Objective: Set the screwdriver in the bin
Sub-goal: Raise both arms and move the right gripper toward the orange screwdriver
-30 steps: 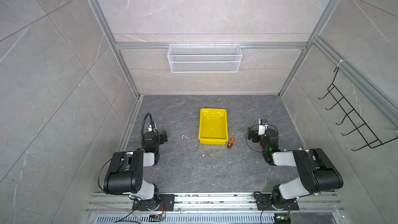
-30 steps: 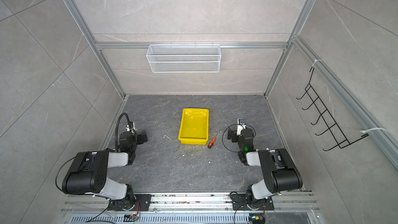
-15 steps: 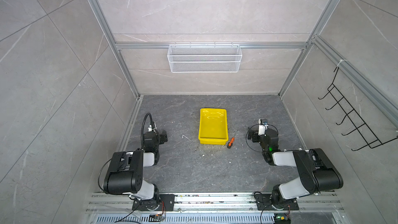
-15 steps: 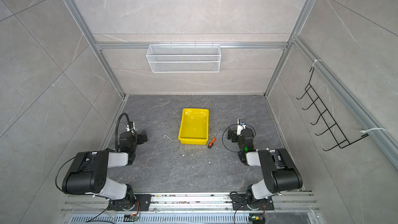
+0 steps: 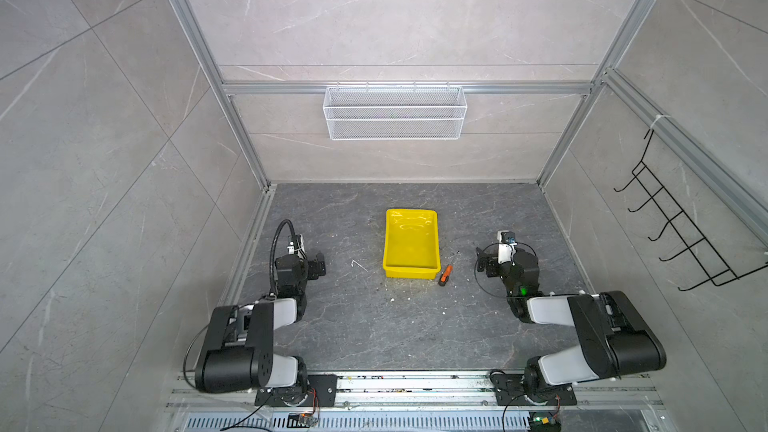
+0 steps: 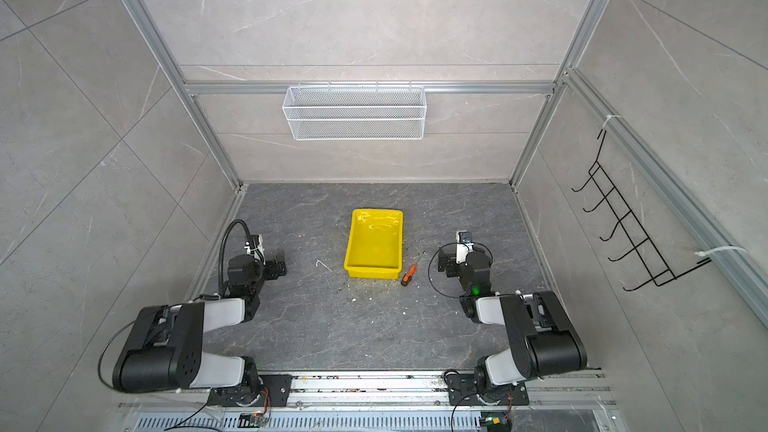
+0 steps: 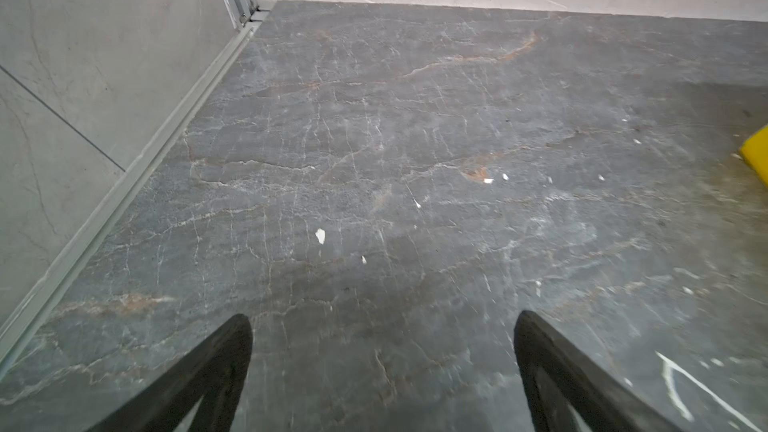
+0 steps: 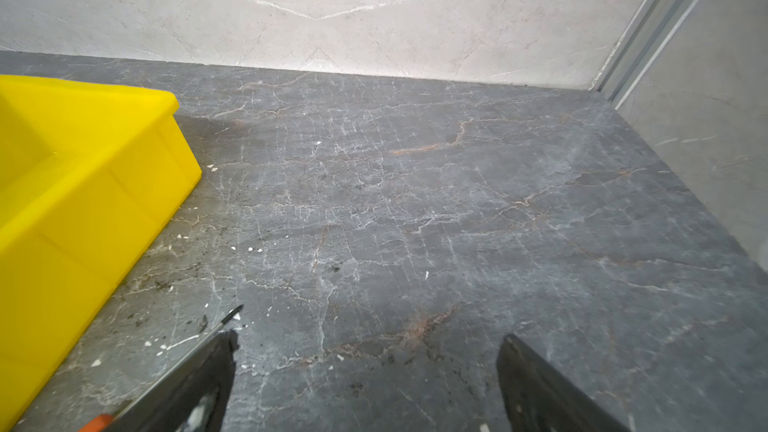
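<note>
Glossy yellow plastic bin (image 5: 411, 274); matt, veined stone-look table (image 5: 374, 326) — the white mesh basket (image 5: 395, 114) appears to be coated metal wire.

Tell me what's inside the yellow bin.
Nothing shows inside the bin: only bare yellow floor with glare in both top views. Its near wall may hide a thin strip of floor. The screwdriver lies outside, on the table by the bin's near right corner.

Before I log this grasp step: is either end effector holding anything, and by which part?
Nothing is held: the left end effector and right end effector are open; the screwdriver lies beside the bin.
</note>
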`<act>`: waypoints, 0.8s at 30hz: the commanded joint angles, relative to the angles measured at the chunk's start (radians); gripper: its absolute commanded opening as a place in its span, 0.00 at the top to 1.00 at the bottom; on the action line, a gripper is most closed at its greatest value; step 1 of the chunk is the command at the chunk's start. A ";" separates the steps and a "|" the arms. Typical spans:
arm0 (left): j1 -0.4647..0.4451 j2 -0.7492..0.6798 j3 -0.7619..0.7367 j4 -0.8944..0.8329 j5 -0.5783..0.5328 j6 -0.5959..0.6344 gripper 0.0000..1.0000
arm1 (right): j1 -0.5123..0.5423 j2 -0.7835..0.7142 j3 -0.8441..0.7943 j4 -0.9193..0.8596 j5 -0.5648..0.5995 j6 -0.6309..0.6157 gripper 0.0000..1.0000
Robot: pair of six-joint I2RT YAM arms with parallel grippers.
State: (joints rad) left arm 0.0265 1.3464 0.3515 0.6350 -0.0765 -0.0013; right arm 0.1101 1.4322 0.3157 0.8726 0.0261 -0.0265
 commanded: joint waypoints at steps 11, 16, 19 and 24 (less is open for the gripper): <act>0.000 -0.183 0.430 -0.839 0.149 -0.246 0.00 | 0.000 -0.629 0.445 -1.134 0.107 0.218 0.01; 0.000 -0.165 0.419 -0.843 0.177 -0.256 0.00 | 0.000 -0.574 0.565 -1.306 0.130 0.279 0.01; 0.000 -0.171 0.404 -0.830 0.185 -0.261 0.00 | 0.000 -0.582 0.565 -1.331 0.158 0.423 0.01; 0.000 -0.175 0.366 -0.799 0.119 -0.317 0.00 | 0.000 -0.566 0.572 -1.431 0.392 0.677 0.01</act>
State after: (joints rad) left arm 0.0265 1.1790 0.7387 -0.1761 0.0753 -0.2642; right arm 0.1108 0.8585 0.8852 -0.4274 0.2306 0.4339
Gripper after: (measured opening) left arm 0.998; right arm 0.990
